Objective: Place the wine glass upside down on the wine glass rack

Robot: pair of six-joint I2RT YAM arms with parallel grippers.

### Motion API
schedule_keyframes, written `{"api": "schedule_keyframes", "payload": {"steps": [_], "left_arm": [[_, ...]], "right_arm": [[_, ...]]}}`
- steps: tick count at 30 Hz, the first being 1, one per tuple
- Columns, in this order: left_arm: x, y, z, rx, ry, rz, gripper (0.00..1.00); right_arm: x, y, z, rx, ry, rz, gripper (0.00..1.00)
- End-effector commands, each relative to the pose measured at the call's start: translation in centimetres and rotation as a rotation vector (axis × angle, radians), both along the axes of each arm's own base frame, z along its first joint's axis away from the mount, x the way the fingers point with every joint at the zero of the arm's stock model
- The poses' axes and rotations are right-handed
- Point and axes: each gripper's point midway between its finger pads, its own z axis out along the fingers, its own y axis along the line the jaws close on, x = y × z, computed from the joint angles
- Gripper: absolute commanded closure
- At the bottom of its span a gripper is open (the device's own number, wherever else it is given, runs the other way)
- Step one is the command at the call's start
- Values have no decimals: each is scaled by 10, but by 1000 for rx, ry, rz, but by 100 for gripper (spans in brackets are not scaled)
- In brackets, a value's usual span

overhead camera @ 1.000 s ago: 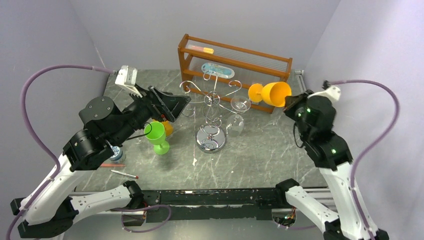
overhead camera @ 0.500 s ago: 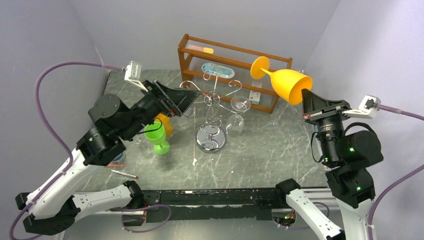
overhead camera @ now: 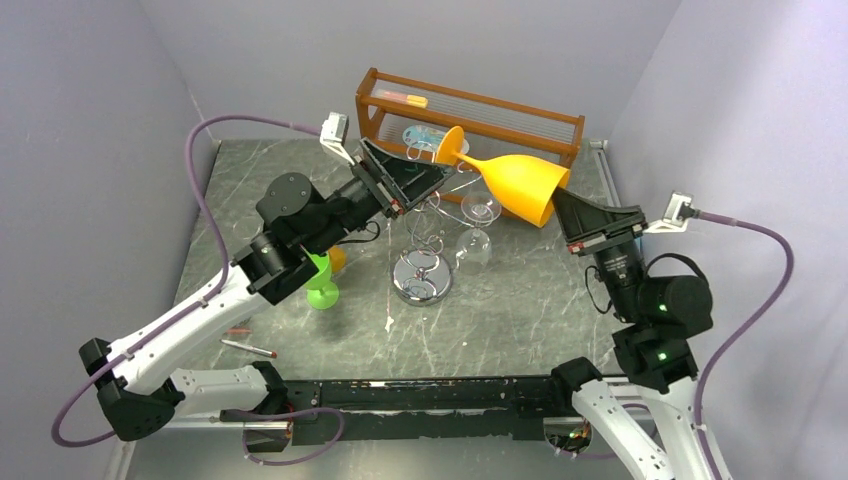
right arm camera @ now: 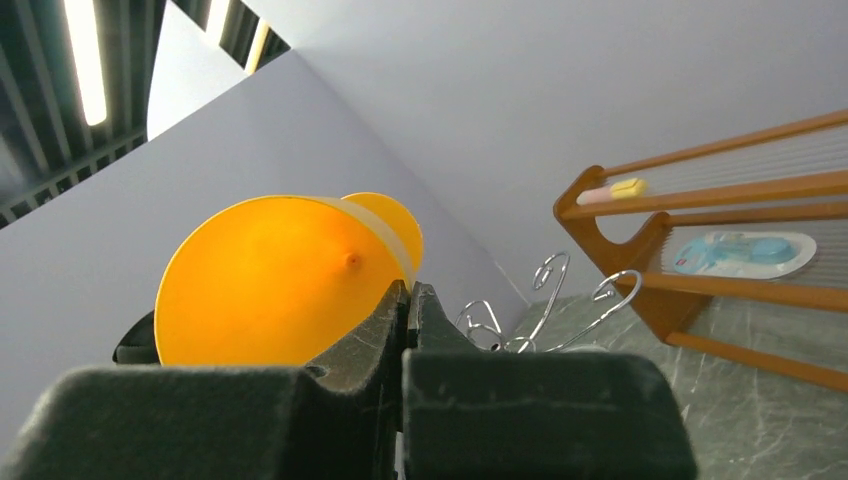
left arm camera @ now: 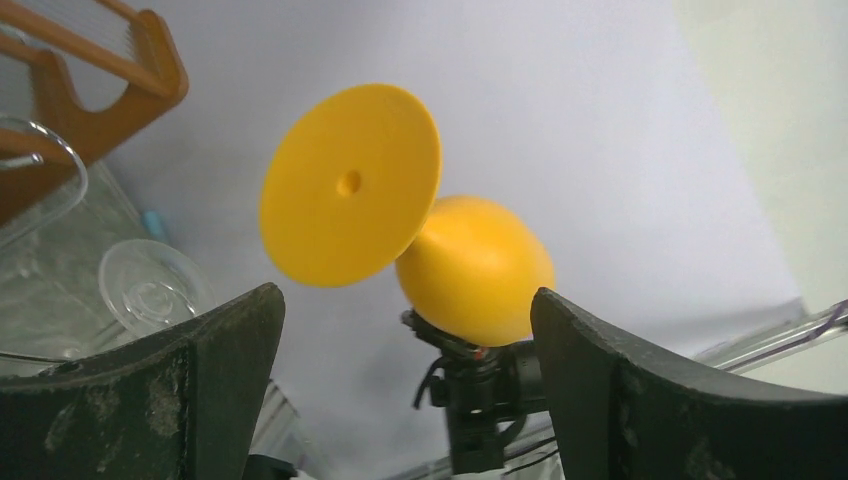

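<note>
Grey marble tabletop (overhead camera: 520,310) | left gripper (overhead camera: 420,185) left of centre, fingers apart, gripping nothing, just beside the glass's foot | wine glass rack (overhead camera: 428,235) at centre, upright | orange wine glass (overhead camera: 515,183) airborne above rack, tipped sideways, foot toward upper left | right gripper (overhead camera: 558,203) clamped on its rim

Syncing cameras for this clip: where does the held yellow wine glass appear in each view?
Top external: yellow wine glass centre-right, tilted, foot pointing up-left.
Left wrist: centre, its foot facing the camera.
Right wrist: left of centre, bowl's inside showing.
Shared landmark: the brown wooden shelf.
</note>
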Motion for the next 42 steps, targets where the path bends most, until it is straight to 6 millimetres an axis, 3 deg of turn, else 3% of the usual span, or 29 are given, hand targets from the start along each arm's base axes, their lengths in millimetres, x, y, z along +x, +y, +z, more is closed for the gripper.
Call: {"api": "schedule_keyframes", "payload": {"steps": [1, 5, 9, 12, 18, 25, 32, 42], "left_arm": [[4, 8, 22, -201, 89, 12, 3], [14, 2, 27, -248, 115, 20, 3], [16, -9, 56, -254, 87, -4, 3], [17, -10, 67, -291, 102, 7, 6], [24, -11, 69, -383, 143, 78, 13], [25, -16, 60, -386, 138, 105, 3], [30, -16, 66, -405, 94, 153, 4], [37, -30, 84, -431, 96, 264, 35]], "right_arm": [[-8, 3, 22, 63, -129, 41, 100], [-6, 9, 27, 67, -169, 66, 100], [-13, 16, 34, 53, -211, 113, 100], [-14, 18, 37, 64, -213, 136, 100], [-3, 20, 29, 102, -192, 140, 100], [14, 1, 39, 132, -191, 4, 100], [23, 7, 45, 142, -207, 19, 100], [31, 11, 37, 109, -205, 14, 100]]}}
